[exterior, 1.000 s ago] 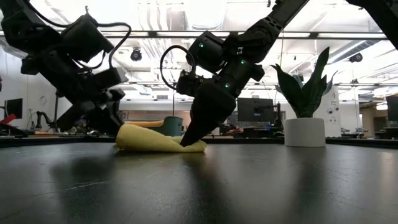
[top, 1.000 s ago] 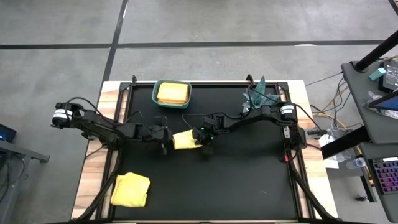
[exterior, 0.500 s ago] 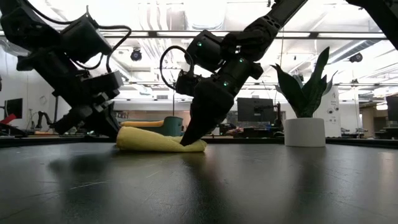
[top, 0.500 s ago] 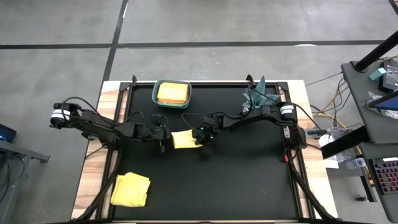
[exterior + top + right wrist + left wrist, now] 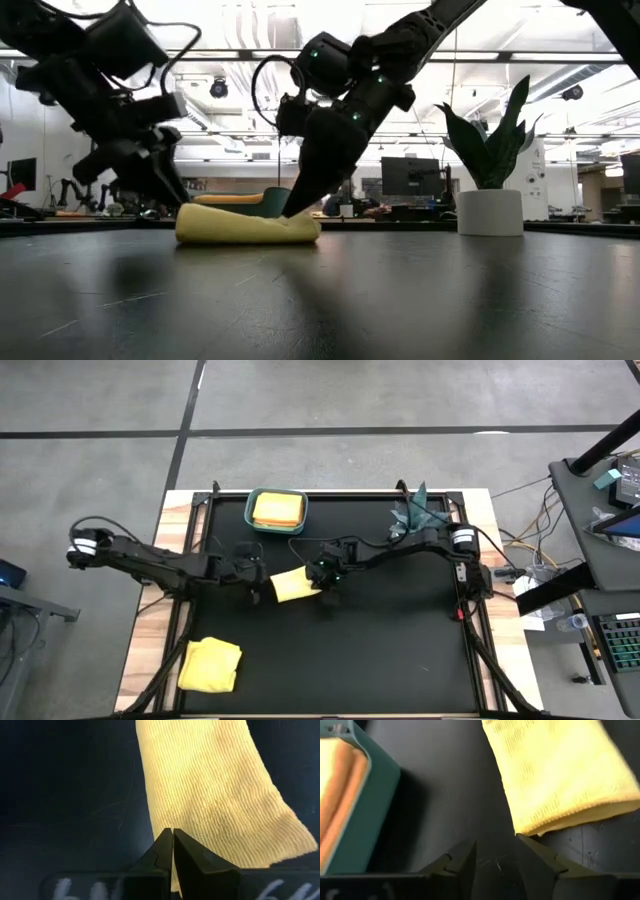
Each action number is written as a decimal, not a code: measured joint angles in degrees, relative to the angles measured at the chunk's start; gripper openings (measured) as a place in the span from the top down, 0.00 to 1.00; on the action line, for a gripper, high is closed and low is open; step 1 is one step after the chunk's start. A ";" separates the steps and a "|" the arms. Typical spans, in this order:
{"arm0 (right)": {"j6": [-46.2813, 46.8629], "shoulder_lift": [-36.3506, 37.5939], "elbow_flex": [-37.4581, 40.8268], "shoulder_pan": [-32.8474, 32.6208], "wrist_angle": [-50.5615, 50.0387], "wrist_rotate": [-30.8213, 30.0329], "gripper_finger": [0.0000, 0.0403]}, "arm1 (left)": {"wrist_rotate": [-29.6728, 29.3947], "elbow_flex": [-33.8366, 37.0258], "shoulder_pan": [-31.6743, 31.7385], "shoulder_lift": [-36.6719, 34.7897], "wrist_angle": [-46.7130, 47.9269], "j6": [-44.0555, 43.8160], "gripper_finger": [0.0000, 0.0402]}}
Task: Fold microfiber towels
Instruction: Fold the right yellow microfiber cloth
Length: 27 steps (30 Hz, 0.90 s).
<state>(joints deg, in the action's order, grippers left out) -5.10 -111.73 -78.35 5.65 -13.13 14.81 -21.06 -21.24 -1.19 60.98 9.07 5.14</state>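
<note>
A soft, ribbed yellow towel (image 5: 291, 585) is lying folded flat in the middle of the black worktop (image 5: 400, 650). The right gripper (image 5: 322, 583) is pressing its tight-together fingers on the towel's right edge. The left gripper (image 5: 262, 588) is leaning low just left of it, fingers apart and holding nothing.

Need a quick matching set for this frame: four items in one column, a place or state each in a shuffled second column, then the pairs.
1. left gripper
2. right gripper
3. teal bin
4. loose yellow towel

A. near-left part of the table
B. jaws shut, tips pressing on the folded yellow towel
C. holds folded towels, far side of the table
D. jaws apart, empty, just off the folded towel's edge

Pairs: 1-D, 2-B, 3-C, 4-A
</note>
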 joint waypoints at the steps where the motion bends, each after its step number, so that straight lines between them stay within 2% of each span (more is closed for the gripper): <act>1: -0.04 0.47 0.00 0.00 -0.51 0.00 0.98 | 0.00 -0.09 0.00 -1.00 0.53 0.14 0.68; 4: -0.21 1.92 0.00 0.00 -1.41 -0.54 0.98 | 0.02 -0.07 0.00 -3.55 1.17 0.19 0.65; 8: -1.63 3.70 -0.02 0.00 -1.40 -4.38 0.98 | 0.00 -0.04 -0.02 -6.64 1.07 0.22 0.65; 15: -3.01 3.70 -0.02 0.00 1.56 -4.50 0.98 | -0.48 -0.10 -0.02 -8.55 0.56 -0.09 0.65; 17: -3.01 3.60 0.08 0.00 3.32 -4.50 0.98 | 2.24 -0.15 -0.02 -8.74 -2.96 -0.23 0.65; 20: -3.12 3.25 1.15 0.00 8.75 -4.52 0.98 | 11.26 0.84 -0.18 -7.85 -13.25 -1.70 0.65; 24: -3.66 1.59 3.08 0.00 17.44 -4.98 0.98 | 12.24 2.30 -1.37 -2.71 -19.44 -4.82 0.70; 27: -3.77 -1.07 3.98 0.00 22.58 -8.79 0.98 | 12.52 2.30 -3.08 2.70 -24.46 -4.85 0.77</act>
<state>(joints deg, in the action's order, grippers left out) -8.86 -112.79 -74.37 5.65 9.45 6.02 -8.54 -18.94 -4.27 63.68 -15.40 0.29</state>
